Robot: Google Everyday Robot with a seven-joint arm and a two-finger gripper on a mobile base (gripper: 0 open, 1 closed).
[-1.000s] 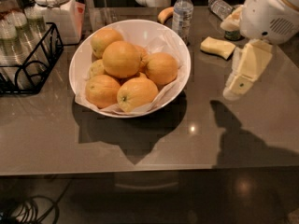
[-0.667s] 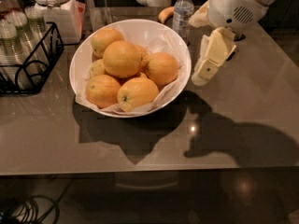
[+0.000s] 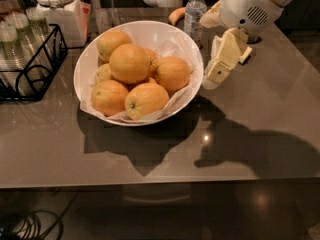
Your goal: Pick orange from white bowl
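Note:
The white bowl stands on the grey table, lined with crinkled white paper and holding several oranges. The largest orange sits on top of the pile near the bowl's middle. Smaller oranges lie around it, one to its right and two in front. My gripper hangs from the white arm at the upper right, just outside the bowl's right rim, above the table and pointing down-left. It holds nothing.
A black wire rack with glasses stands at the left. A lidded white jar is behind it. A water bottle and a banana stand behind the bowl. The table's front edge runs across the lower frame.
My arm and gripper have moved left across the table, from the far right to right beside the bowl's right rim. The oranges and bowl have not moved.

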